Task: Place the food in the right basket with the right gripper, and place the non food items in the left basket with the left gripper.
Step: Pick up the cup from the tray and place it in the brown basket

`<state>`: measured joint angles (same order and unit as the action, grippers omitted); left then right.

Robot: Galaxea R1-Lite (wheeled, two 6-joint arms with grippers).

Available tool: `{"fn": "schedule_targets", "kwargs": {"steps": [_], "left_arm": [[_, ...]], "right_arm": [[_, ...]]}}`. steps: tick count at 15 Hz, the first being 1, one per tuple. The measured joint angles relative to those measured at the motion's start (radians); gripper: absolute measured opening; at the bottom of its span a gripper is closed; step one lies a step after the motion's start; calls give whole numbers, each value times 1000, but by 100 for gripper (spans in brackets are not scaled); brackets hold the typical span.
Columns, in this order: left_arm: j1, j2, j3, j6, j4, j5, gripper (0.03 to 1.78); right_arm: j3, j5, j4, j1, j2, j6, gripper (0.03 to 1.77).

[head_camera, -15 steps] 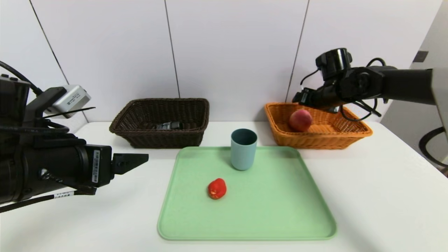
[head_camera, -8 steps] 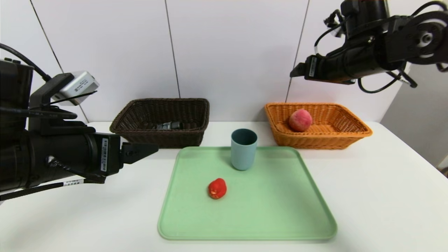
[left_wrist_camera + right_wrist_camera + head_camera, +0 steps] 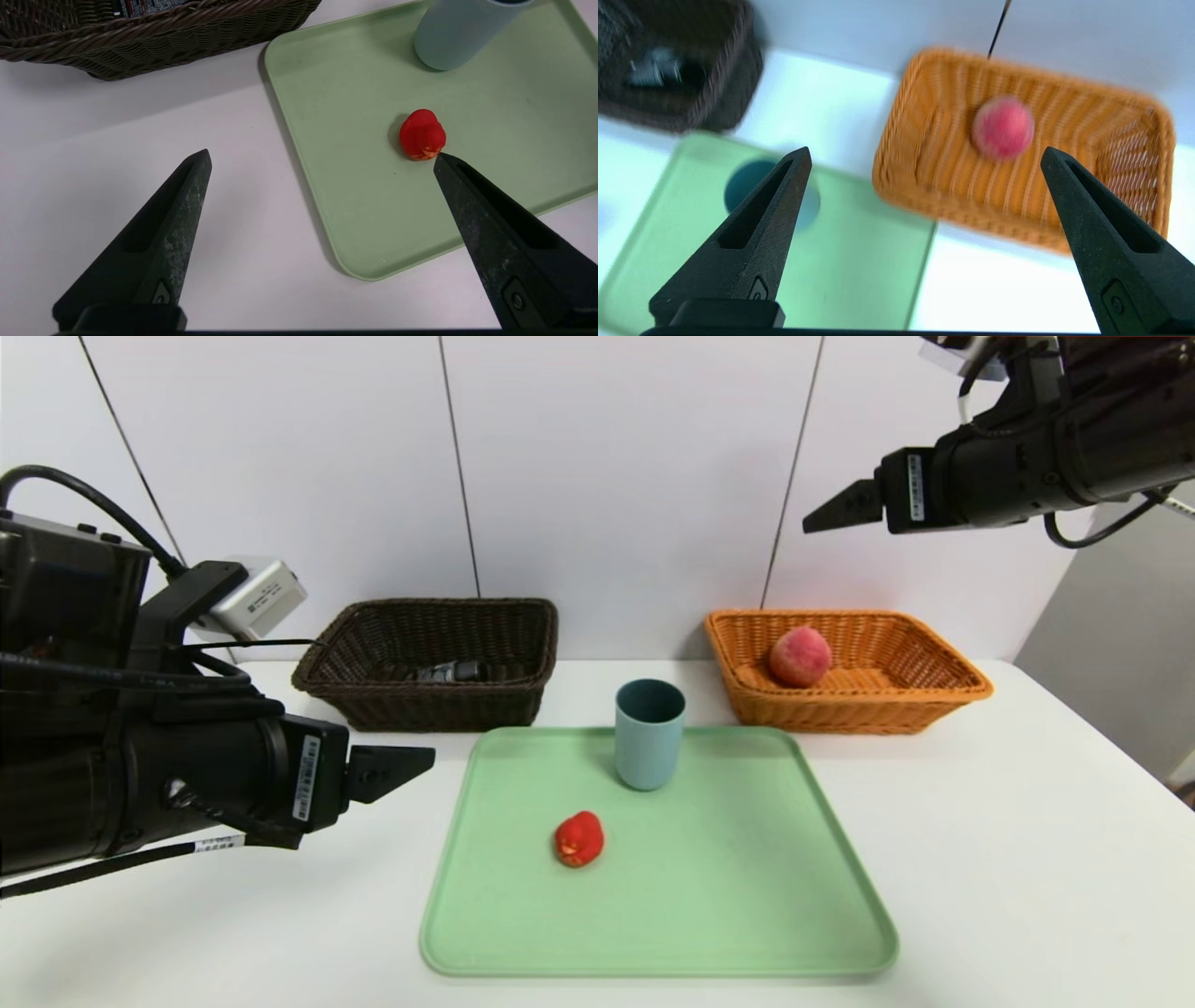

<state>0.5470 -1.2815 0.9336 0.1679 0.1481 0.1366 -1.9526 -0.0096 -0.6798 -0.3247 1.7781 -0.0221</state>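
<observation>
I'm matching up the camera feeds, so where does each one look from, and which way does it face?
Head view: on the robot's head, facing forward and down over the green tray, dark basket and orange basket; both arms show.
Left wrist view: on the left arm, facing down past the open left gripper at the red toy and table.
Right wrist view: on the right arm, facing down past the open right gripper at the peach.
Shared: both wrist views show the tray and dark basket.
</observation>
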Motion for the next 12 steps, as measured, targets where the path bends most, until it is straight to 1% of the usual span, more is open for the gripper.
{"fn": "schedule_targets", "kwargs": {"steps": [1, 3, 5, 6, 7, 9, 10, 12], "left_arm": [[2, 9, 2, -15, 5, 1, 169], [7, 29, 6, -61, 7, 2, 169], [19, 49, -1, -75, 7, 1, 169], [20, 54, -2, -73, 6, 1, 169], [21, 58, -1, -68, 5, 1, 169], [21, 54, 8, -45, 0, 5, 169], [20, 42, 16, -27, -2, 7, 169], [19, 17, 31, 23, -3, 17, 169]], "right_arm": [[2, -1, -67, -11, -7, -5, 169], [5, -1, -248, -35, -29, -38, 169], [9, -3, -432, -75, -66, -108, 169], [18, -5, -479, -88, -90, -140, 169], [40, -10, -499, -100, -122, -170, 169], [131, -44, -506, -115, -204, -208, 169], [183, -70, -506, -117, -247, -221, 169], [283, -146, -499, -92, -345, -240, 169]]}}
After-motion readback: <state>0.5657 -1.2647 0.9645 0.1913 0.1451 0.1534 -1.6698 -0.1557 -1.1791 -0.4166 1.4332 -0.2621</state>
